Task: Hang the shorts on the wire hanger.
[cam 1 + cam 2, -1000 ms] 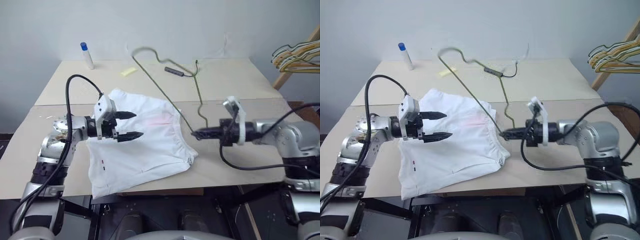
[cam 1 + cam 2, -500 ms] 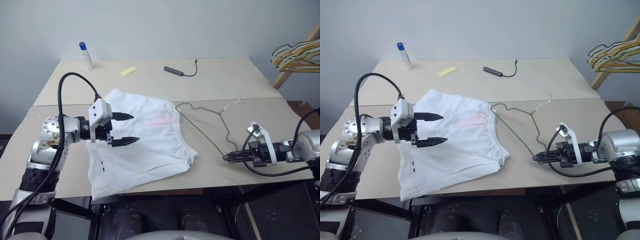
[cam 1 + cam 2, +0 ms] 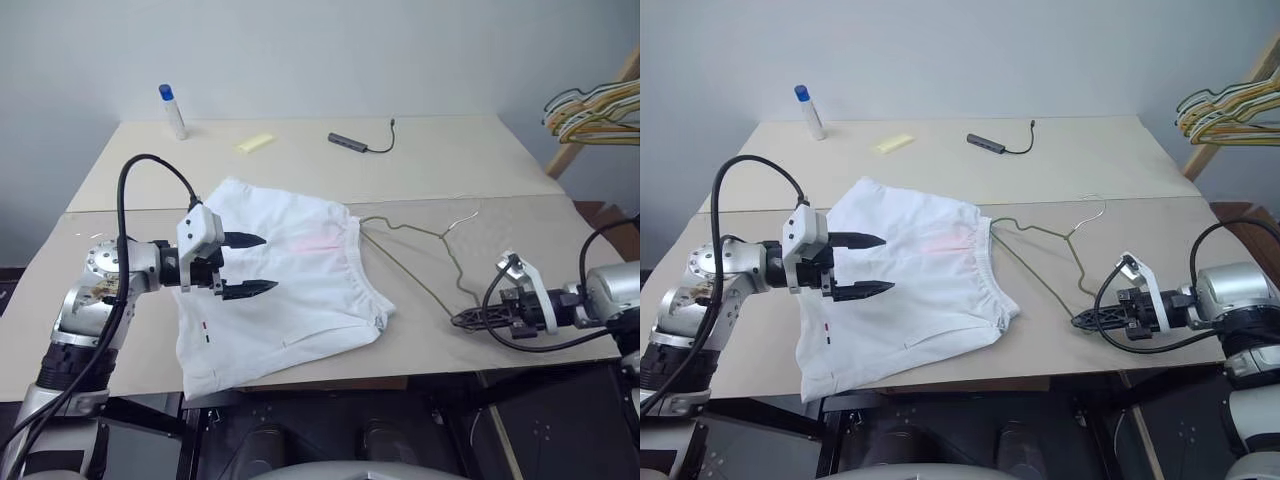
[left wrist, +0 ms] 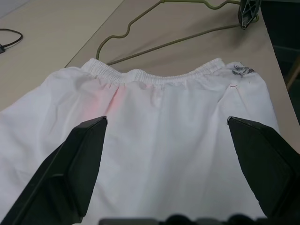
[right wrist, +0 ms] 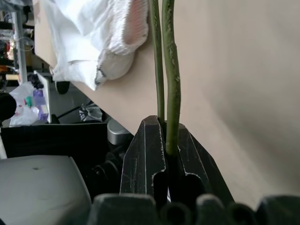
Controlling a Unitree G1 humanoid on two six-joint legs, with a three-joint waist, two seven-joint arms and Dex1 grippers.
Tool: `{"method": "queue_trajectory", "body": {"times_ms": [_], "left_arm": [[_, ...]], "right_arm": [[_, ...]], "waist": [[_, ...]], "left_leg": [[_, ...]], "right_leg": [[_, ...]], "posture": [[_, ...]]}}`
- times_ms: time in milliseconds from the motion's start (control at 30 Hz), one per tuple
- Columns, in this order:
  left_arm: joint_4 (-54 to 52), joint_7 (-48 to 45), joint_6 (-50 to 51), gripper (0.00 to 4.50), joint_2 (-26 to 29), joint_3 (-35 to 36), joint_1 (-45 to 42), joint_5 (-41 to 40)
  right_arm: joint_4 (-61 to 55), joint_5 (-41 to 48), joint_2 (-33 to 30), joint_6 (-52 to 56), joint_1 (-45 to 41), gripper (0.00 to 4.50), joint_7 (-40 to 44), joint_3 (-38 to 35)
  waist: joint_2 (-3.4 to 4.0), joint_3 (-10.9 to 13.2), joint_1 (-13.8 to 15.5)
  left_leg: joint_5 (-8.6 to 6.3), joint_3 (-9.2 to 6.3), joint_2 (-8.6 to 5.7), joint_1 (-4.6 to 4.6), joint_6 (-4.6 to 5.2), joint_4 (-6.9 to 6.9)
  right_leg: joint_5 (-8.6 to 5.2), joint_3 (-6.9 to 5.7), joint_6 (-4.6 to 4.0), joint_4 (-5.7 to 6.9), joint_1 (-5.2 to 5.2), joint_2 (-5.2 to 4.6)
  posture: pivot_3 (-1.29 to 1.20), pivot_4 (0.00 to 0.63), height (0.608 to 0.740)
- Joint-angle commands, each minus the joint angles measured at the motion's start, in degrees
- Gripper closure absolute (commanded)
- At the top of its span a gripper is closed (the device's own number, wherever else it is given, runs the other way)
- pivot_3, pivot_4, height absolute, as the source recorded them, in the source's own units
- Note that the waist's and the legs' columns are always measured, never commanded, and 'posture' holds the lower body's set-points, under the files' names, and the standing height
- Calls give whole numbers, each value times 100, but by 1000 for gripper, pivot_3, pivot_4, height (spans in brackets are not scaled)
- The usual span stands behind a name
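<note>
The white shorts [image 3: 300, 290] lie flat on the table, waistband toward the right. My left gripper [image 3: 266, 263] hovers open just above their left half, with nothing between its black fingers [image 4: 79, 164]. The olive wire hanger [image 3: 415, 262] lies flat on the table to the right of the waistband, its hook [image 3: 460, 222] pointing away. My right gripper [image 3: 460, 320] is near the table's front right edge, shut on one end of the wire hanger [image 5: 171, 70]. In the right wrist view the shorts [image 5: 98, 37] lie beyond along the wire.
At the back of the table stand a blue-capped bottle [image 3: 173, 110], a yellow note [image 3: 255, 143] and a small dark adapter with a cable [image 3: 352, 142]. A bunch of thicker hangers [image 3: 595, 110] hangs off the table's right. The front edge lies close below the shorts.
My right gripper swung right and down toward the front edge, bringing the hanger from standing over the shorts to lying flat beside them. The left gripper stayed open, nearly still.
</note>
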Motion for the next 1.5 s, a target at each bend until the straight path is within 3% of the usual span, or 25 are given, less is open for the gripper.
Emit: {"method": "queue_trajectory", "body": {"times_ms": [33,233,467,700,833,1133,1400,1500], "left_arm": [[-168,37,14,40,14,79,-41,-66],[-171,53,-26,40,3,21,-29,-9],[-250,133,-28,40,-21,-55,-17,62],[-306,207,-11,40,-9,-19,72,55],[-308,243,-11,40,2,-20,107,72],[-471,419,104,40,-77,-77,73,87],[-590,498,147,40,-56,-16,244,44],[-517,529,141,40,-70,8,229,47]], "right_arm": [[-290,-17,-78,-105,-30,4500,337,59],[-126,-406,-90,-403,-316,4500,799,656],[1705,-1104,480,-1301,-1408,4500,807,1238],[1747,-205,347,-1696,-1879,4500,807,2382],[2446,-278,784,-1876,-2299,4500,807,2828],[4138,-1163,1843,-2609,-2849,4500,807,2283],[4580,-1674,1987,-2850,-3039,4500,584,735],[4330,-1789,1983,-3480,-2945,4500,494,236]], "waist": [[0,0,9],[2,-1,26],[4,-3,-8],[5,-4,42],[13,-9,36],[19,-12,169],[19,-13,301],[20,-13,294]], "left_leg": [[0,1,0,0,0,1],[0,4,0,1,0,4],[5,12,-1,6,-9,4],[11,10,-1,2,-18,6],[7,14,1,4,-12,7],[20,15,1,-3,-35,9],[20,12,1,-18,-35,17],[20,12,1,-17,-35,18]], "right_leg": [[0,-1,0,0,0,0],[0,-1,0,2,1,0],[0,1,0,5,2,2],[0,-2,0,8,4,0],[0,3,0,12,-1,2],[1,-2,1,36,-2,3],[3,-8,3,36,-5,3],[3,-10,3,37,-4,4]], "posture": [[76,0,740],[77,0,740],[104,0,740],[124,0,740],[134,0,740],[179,0,740],[174,0,740],[158,0,740]]}}
